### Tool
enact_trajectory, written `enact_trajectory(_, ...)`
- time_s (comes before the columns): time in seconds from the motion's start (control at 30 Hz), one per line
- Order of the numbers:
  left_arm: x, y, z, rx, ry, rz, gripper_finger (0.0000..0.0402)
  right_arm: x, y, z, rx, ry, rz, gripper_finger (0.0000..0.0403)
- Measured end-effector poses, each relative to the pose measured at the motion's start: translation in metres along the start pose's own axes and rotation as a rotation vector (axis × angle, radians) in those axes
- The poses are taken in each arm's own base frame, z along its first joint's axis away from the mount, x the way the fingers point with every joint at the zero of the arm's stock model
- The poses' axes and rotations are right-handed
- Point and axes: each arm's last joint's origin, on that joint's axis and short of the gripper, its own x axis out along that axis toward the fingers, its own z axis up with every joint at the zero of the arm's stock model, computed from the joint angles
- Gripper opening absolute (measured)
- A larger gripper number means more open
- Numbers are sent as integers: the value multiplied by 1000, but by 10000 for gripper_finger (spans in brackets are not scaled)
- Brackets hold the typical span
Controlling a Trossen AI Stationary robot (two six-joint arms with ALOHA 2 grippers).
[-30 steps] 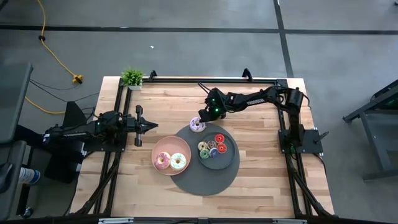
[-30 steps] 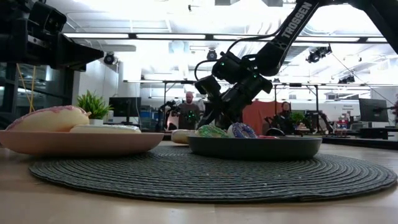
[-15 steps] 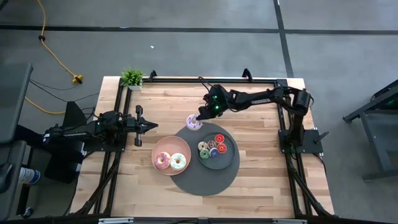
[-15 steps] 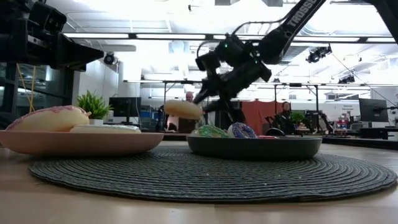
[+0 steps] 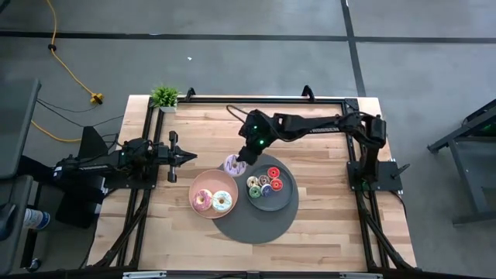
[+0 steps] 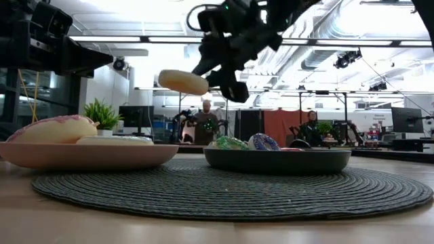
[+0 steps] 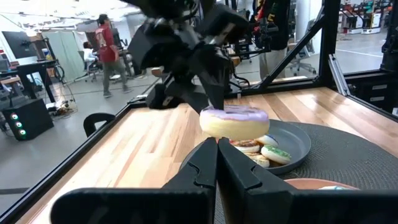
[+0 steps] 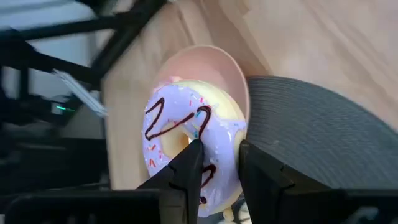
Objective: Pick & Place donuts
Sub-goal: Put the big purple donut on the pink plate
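high view: right gripper (image 5: 239, 157) has swung from the back of the mat toward the pink plate (image 5: 204, 186), carrying the lilac-iced donut (image 5: 232, 163); donut now sits over the mat's (image 5: 256, 226) back-left edge, just short of the plate. Two iced donuts (image 5: 222, 201) already lie on that plate; the small donuts (image 5: 264, 184) fill the grey plate (image 5: 289, 197). Looks like the last big donut is on its way in.
high view, left: left gripper (image 5: 188, 156) parked at the table's left side, pointing inward, jaws pinched together, nothing in them.
low view: donut (image 6: 182, 82) is lifted higher than half a second ago, now well above both plates, hanging off the right gripper (image 6: 213, 73). Pink plate (image 6: 88, 155) at left, grey plate (image 6: 278, 160) at right, mat (image 6: 230, 193) under both.
low view, hidden: icing side not visible, only the pale underside; small donuts mostly behind the grey rim; a person stands far back in the room.
left wrist view: left gripper (image 7: 217, 144) tips meet, empty. Donut (image 7: 234, 121) in the air beyond them, grey plate (image 7: 298, 138) behind it.
left wrist view, hidden: right arm is a dark blur; pink plate cut off at the frame edge.
right wrist view: right gripper (image 8: 216, 152) jaws part-way apart, clamped on one side of the ring, one finger through the hole. Donut (image 8: 180, 134) has brown squiggles on it; pink plate (image 8: 231, 71) is right behind it.
right wrist view, hidden: donut covers most of the plate; can't tell how well it lines up for the drop.
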Motion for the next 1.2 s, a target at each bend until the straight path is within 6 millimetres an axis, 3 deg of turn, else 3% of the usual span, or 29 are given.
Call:
enact_trajectory(0.23,0,0,0,0,0,0,1,8,24,-10,-47,18,-124,88)
enact_trajectory(0.43,0,0,0,0,0,0,1,39,28,-27,70,54,-127,87)
enact_trajectory(0.63,0,0,0,0,0,0,1,65,24,-29,155,6,-84,87)
enact_trajectory(1.2,0,0,0,0,0,0,1,119,31,7,132,79,-59,87)
